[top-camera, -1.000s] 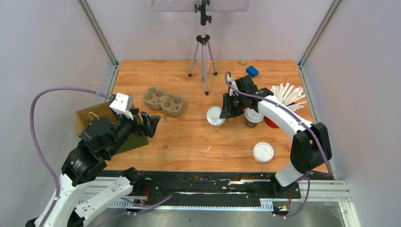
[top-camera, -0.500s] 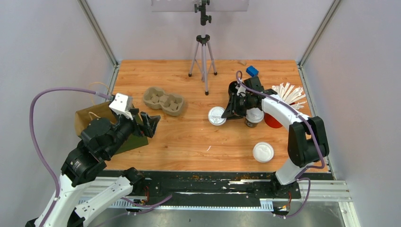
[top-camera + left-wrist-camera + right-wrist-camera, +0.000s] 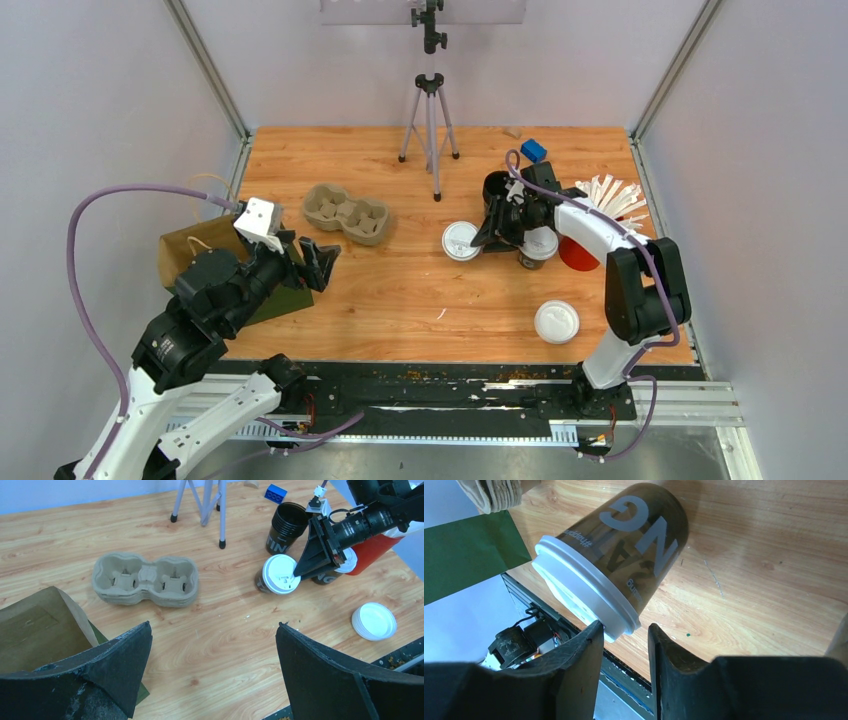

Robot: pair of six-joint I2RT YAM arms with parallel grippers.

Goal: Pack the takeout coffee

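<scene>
I'm seeing nothing packed yet: left cup [image 3: 460, 241] and right cup [image 3: 539, 245] sitting on table [image 3: 400, 300], carrier [image 3: 346, 213] empty. L gripper [image 3: 215, 630] spread wide; R gripper [image 3: 624, 635] at left cup's lid [image 3: 579, 592], can't tell if pinching.

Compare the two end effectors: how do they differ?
The left end effector stands wide open; the right end effector's jaws are only narrowly apart.
The left one holds nothing; the right one has a cup's lid at its fingertips.
The left is beside the bag; the right is beside the cup.
Both are black.
</scene>
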